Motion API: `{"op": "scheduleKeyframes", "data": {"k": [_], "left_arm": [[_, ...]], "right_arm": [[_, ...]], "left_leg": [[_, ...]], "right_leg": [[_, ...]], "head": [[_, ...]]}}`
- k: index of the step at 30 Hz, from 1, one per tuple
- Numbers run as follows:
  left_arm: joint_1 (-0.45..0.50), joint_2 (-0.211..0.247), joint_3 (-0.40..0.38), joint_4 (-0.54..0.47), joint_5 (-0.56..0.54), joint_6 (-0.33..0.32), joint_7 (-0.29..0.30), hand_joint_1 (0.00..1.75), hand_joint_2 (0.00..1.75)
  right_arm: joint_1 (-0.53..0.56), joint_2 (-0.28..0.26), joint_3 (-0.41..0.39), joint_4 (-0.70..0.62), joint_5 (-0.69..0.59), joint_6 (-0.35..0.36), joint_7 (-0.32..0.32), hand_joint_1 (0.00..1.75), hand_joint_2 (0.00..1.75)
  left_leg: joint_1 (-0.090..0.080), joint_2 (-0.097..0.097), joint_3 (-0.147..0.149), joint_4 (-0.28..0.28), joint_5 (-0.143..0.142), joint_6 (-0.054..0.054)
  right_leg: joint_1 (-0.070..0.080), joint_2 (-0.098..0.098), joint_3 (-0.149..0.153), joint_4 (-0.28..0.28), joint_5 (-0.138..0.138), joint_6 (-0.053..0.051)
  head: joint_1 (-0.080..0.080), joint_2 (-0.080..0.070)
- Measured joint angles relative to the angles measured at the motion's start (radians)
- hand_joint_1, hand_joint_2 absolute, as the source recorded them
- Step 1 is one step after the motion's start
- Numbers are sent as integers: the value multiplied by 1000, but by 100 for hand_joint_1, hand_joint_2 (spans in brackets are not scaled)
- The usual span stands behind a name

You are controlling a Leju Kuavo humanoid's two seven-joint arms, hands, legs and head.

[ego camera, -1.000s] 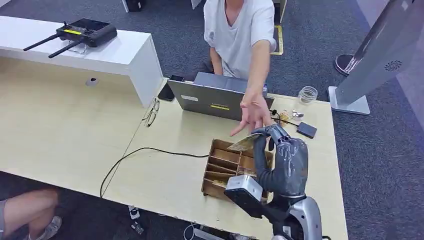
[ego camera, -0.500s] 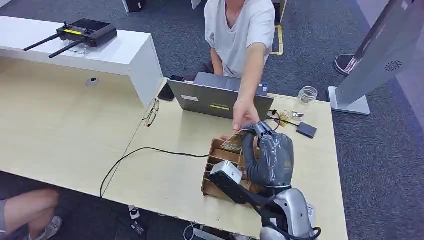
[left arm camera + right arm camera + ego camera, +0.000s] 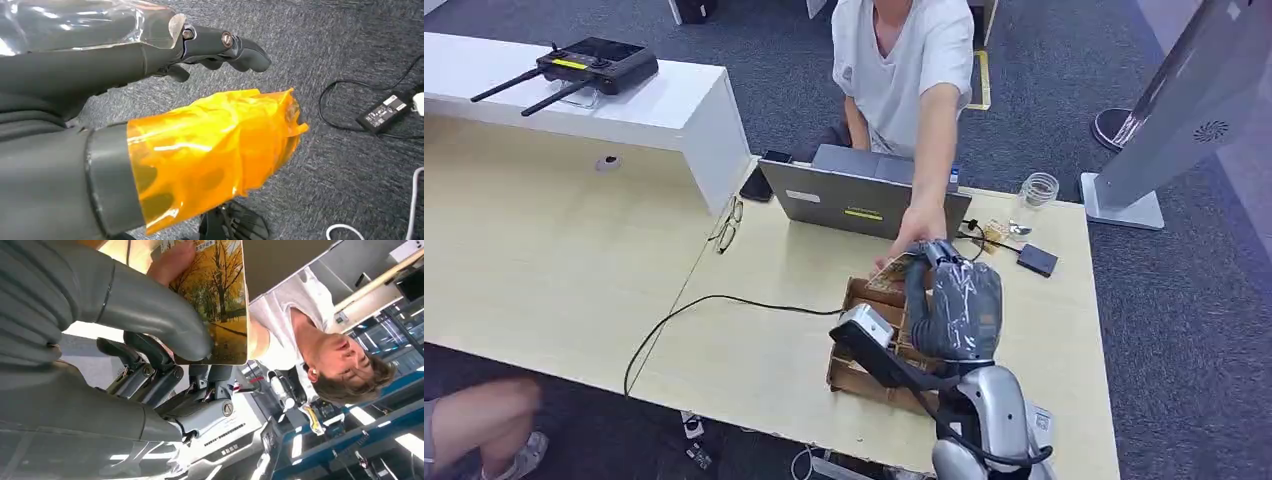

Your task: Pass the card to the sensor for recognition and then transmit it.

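Card (image 3: 222, 300) now further left, between fingers (image 3: 165, 325)

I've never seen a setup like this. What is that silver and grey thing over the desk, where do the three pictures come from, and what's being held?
It is a humanoid robot's right arm, ending in a grey many-fingered right hand. The wide picture looks down from the robot's head; the other two come from cameras at its wrists. The right hand holds a card printed with autumn trees, and the seated person's hand has reached it too. On the pale wooden desk lie a brown slotted wooden box, a grey laptop, a black cable, folded glasses and a glass jar. The left hand, its thumb wrapped in orange film, hangs over grey carpet holding nothing.
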Motion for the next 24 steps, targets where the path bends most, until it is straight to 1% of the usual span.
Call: {"op": "scheduleKeyframes", "data": {"k": [1, 4, 5, 13, 19, 24], "left_arm": [[0, 0, 0, 0, 0, 0, 0, 0, 0], [0, 0, -1, 1, 1, 0, 0, 0, 0], [0, 0, -1, 1, 5, 0, 0, 0, 0], [0, 1, -1, 5, 20, 2, -2, 0, 0], [0, 1, 0, 5, 40, 7, -11, 0, 0], [2, 0, 3, 5, 53, 13, -12, 0, 0]], "right_arm": [[-3, 2, 0, 3, 0, 4, 3, 0, 175], [-5, 2, 2, 12, -10, 18, 6, 0, 175], [-5, 2, 2, 16, -21, 17, 5, 0, 0], [2, 2, 6, 4, -124, -26, -80, 0, 0], [31, -2, 7, -59, -242, -63, -166, 0, 0], [61, -16, 7, -116, -320, -85, -227, 0, 0]], "left_leg": [[0, 0, 0, 0, 0, 0], [0, 0, 0, 0, 0, 0], [0, 0, 0, 0, 0, 0], [0, 0, 0, 0, 0, 0], [0, 0, 0, 0, 0, 0], [0, 0, 0, 0, 0, 0]], "right_leg": [[0, 0, 0, 0, 0, 0], [0, 0, 0, 0, 0, 0], [0, 0, 0, 0, 0, 0], [0, 0, 0, 0, 0, 0], [0, 0, 0, 0, 0, 0], [0, 0, 0, 0, 0, 0]], "head": [[0, 0], [0, 0], [0, 0], [0, 0], [0, 0], [0, 0]]}}
